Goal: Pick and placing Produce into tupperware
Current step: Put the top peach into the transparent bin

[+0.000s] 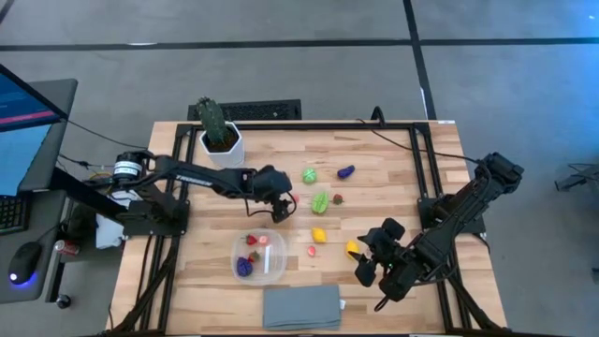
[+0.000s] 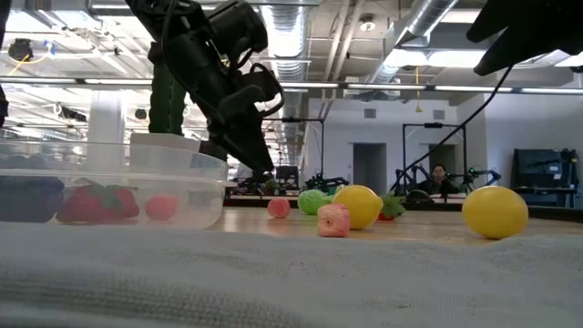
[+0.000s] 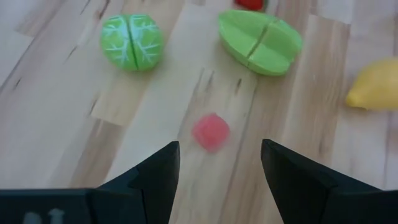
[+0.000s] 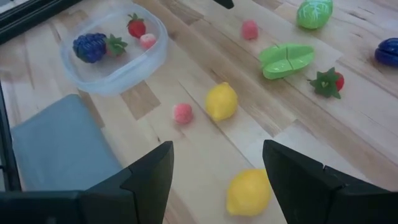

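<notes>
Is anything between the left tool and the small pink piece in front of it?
No. The left tool is open, and only bare wood lies between it and the pink piece; the green pieces lie beyond.

Two arms, both dark, near-black, built of slim jointed segments. Left arm: white lettering along the forearm link; a silver, ribbed cylindrical joint near its base with thin wires beside it; base sits on a black frame. Left pincer (image 1: 280, 212): two flat, matte black fingers (image 3: 155, 180) with angled inner edges. Right arm: chunkier black housings at the joints, cable running to the far rail. Right pincer (image 1: 372, 271): same matte black tapered fingers (image 4: 149, 180).
</notes>
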`<action>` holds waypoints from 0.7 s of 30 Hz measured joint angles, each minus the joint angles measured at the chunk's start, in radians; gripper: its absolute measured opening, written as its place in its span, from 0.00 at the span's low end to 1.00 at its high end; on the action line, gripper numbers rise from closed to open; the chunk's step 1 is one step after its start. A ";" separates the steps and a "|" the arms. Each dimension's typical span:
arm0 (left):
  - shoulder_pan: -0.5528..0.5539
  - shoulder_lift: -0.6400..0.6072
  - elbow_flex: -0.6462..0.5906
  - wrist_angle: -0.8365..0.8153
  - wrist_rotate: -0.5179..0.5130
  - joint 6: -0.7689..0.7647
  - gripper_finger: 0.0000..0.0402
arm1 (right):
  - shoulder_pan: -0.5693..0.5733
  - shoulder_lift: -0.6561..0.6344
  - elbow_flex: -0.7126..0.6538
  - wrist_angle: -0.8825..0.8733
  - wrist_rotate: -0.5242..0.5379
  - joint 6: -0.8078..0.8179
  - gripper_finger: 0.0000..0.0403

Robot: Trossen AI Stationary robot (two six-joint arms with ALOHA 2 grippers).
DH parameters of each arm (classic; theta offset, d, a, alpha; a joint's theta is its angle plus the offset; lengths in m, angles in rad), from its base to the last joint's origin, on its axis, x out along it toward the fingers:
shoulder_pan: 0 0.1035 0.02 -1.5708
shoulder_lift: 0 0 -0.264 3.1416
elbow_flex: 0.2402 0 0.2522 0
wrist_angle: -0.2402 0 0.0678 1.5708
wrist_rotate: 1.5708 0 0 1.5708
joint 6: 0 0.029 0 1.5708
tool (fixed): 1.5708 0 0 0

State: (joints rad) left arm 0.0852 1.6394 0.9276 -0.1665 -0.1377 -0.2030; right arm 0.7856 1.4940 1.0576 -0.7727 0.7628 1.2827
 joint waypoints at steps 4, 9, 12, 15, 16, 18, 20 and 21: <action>0.019 0.000 0.000 0.000 0.000 -0.038 0.53 | 0.000 0.000 0.000 0.000 0.002 0.000 0.67; 0.033 0.000 0.000 0.001 0.031 -0.100 0.53 | -0.001 0.000 0.000 0.000 0.005 -0.005 0.67; 0.034 0.000 0.000 0.001 0.031 -0.142 0.53 | -0.008 0.000 0.000 -0.001 0.005 -0.008 0.67; 0.035 0.000 0.000 0.001 0.027 -0.195 0.53 | -0.011 0.000 0.000 -0.002 0.007 -0.009 0.67; 0.035 0.000 0.000 0.001 0.027 -0.214 0.53 | -0.013 0.000 0.000 -0.002 0.010 -0.009 0.67; 0.034 0.000 0.000 0.010 0.025 -0.252 0.53 | -0.017 0.000 0.000 -0.002 0.014 -0.009 0.67; 0.034 -0.001 0.000 0.017 0.018 -0.286 0.53 | -0.017 0.000 0.000 -0.002 0.024 -0.010 0.67; 0.035 -0.001 0.000 0.018 0.016 -0.301 0.53 | -0.017 0.000 0.000 -0.002 0.024 -0.010 0.67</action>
State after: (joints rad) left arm 0.1198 1.6386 0.9276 -0.1489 -0.1221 -0.5041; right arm 0.7685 1.4940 1.0576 -0.7742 0.7868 1.2732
